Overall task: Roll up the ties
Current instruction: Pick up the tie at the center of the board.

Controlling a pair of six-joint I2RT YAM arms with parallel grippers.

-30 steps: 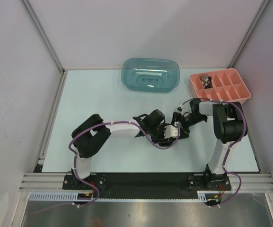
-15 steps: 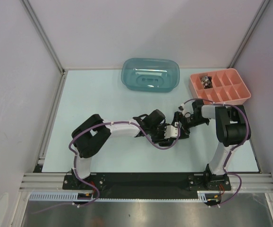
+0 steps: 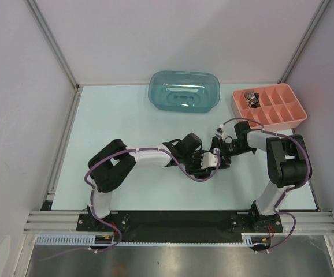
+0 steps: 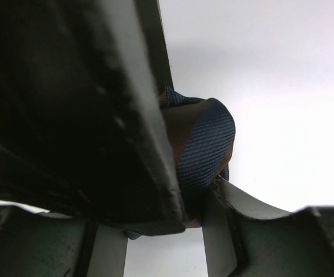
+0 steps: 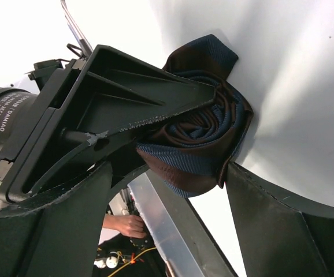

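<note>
A tie with navy and brown stripes is wound into a roll (image 5: 201, 135) at the middle of the table, where both grippers meet. My left gripper (image 3: 209, 161) is shut on the roll; in the left wrist view the tie (image 4: 204, 138) is pinched between its two fingers. My right gripper (image 5: 170, 173) is open with the roll between its fingertips, and its right finger (image 5: 271, 213) touches the roll's edge. In the top view my right gripper (image 3: 222, 149) faces the left one, and the tie is almost hidden between them.
A teal bin (image 3: 184, 92) stands at the back centre. A pink compartment tray (image 3: 271, 108) stands at the back right with a small item in its back-left cell. A person's hand (image 5: 123, 224) shows beyond the table's near rail.
My right arm's elbow has swung right and toward the near edge while its gripper stayed at the roll. My left arm has not moved.
</note>
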